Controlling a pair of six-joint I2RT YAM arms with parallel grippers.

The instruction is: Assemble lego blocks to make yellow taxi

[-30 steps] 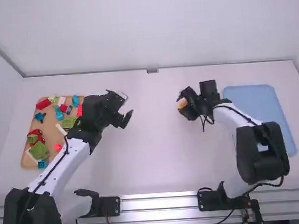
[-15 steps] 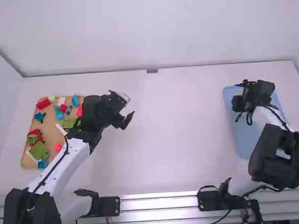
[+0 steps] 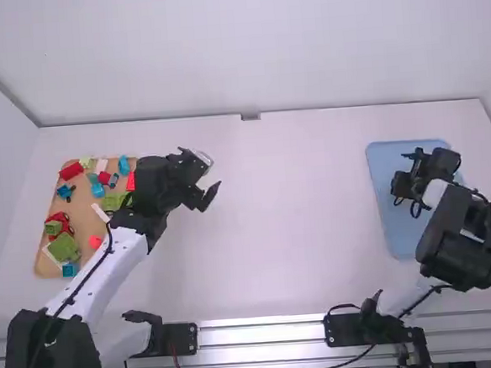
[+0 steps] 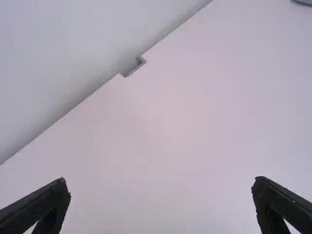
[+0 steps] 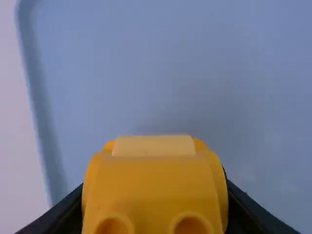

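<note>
My left gripper (image 3: 210, 191) stands open over the table, right of the wooden tray, with nothing between its fingers; in the left wrist view the left gripper (image 4: 161, 187) has its fingers wide apart above bare table. Over the blue tray (image 3: 392, 233) is my right gripper (image 3: 403, 188). In the right wrist view the right gripper (image 5: 155, 195) is shut on the yellow taxi (image 5: 151, 183), a yellow-orange body with a paler block on top and two round holes facing the camera. The taxi hides most of the fingers. Blue tray surface (image 5: 146, 73) lies beyond it.
On the far left, the wooden tray (image 3: 83, 214) holds loose red, blue and green blocks, among them a green block (image 3: 64, 247) and a red block (image 3: 72, 171). The left arm lies across this tray's right side. A wall rises behind the table.
The right arm has swung from the table's middle to the right and over the blue tray, carrying the yellow taxi, then a little nearer the camera. The left arm has barely shifted.
</note>
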